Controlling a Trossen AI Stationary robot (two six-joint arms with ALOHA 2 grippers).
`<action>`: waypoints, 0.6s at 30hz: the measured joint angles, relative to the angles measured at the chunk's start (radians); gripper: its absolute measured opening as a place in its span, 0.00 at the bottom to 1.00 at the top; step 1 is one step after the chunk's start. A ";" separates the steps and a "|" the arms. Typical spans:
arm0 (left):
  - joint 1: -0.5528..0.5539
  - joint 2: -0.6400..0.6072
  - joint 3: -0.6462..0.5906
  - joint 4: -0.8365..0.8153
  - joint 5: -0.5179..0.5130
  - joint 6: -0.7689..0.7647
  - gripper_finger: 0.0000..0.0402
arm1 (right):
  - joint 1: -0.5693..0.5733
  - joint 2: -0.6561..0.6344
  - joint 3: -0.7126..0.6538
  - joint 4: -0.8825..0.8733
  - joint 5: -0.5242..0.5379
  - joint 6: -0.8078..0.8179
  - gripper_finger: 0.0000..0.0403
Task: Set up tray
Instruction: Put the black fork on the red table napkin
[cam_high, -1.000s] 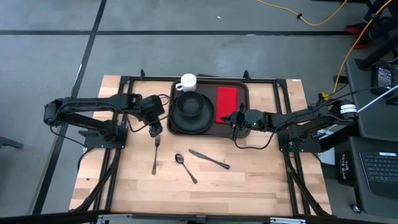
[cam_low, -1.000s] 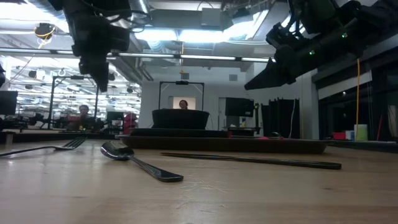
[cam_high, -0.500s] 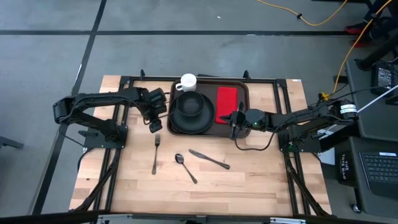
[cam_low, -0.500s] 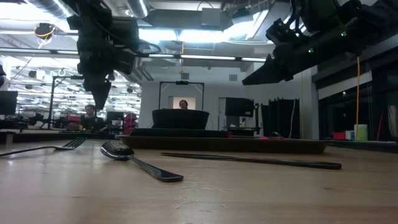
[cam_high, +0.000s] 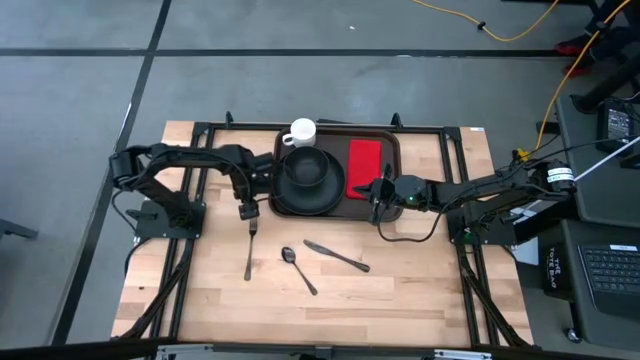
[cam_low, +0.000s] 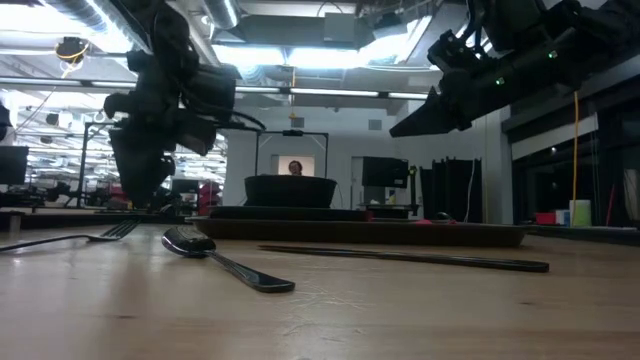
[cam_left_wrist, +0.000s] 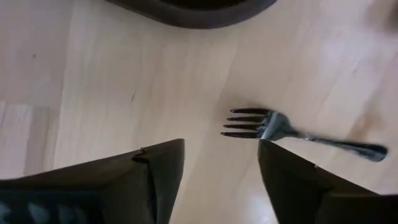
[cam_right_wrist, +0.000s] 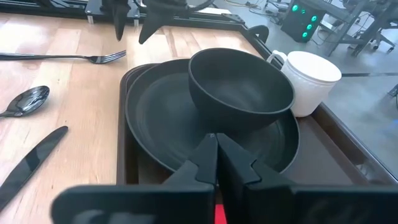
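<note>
Wooden desk (cam_high: 400, 290), tray (cam_high: 392, 145) at its back.
My left tool (cam_high: 247, 210) hung released above the fork (cam_high: 249, 250); my right tool (cam_high: 377, 205) stayed clenched, empty, over the tray.

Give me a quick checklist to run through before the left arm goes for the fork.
1. Left pincer open: ok, fingers about half open.
2. Left pincer near the fork: ok, it hangs just past the tines, beside the tray.
3. Fork free on the table: ok, clear of the spoon and knife.
4. Right pincer out of the way: ok, shut, over the tray's right side by the red napkin.
5. Room on the tray for cutlery: cannot tell; plate, bowl, mug and napkin fill most of it.
</note>
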 joint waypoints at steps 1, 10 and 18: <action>0.000 0.010 0.000 0.003 0.000 0.010 0.49 | 0.000 0.000 0.000 0.000 0.000 0.000 0.03; 0.000 0.084 0.000 0.006 0.000 0.090 0.49 | 0.000 0.000 0.000 0.002 0.000 0.001 0.01; 0.000 0.119 0.000 0.023 0.010 0.190 0.49 | 0.000 0.000 0.000 0.006 0.000 -0.001 0.04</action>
